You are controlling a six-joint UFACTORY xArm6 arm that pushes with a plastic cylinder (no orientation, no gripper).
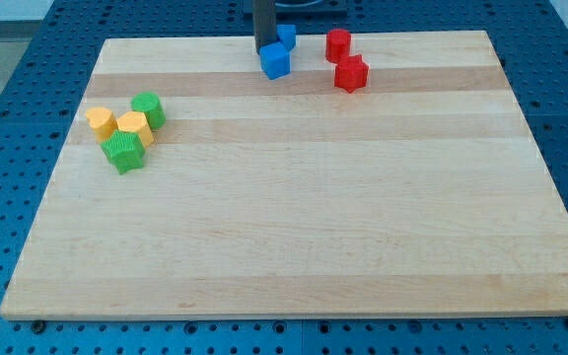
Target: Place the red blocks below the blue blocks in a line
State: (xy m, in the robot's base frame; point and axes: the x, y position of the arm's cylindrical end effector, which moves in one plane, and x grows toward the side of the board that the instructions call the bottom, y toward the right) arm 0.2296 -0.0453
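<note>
Two blue blocks sit near the view's top centre: a blue cube [275, 61] in front and a second blue block [287, 36] just behind it, partly hidden by the rod. To their right are a red cylinder [337, 44] and a red star-like block [350, 74] below it. My tip [264, 51] comes down from the top edge and ends right beside the blue cube's upper left, touching or nearly touching it. The red blocks are about a block's width to the right of the blue ones.
At the view's left is a cluster: a yellow block [102, 122], a second yellow block [133, 128], a green cylinder [148, 108] and a green star-like block [123, 152]. The wooden board [294, 227] lies on a blue perforated table.
</note>
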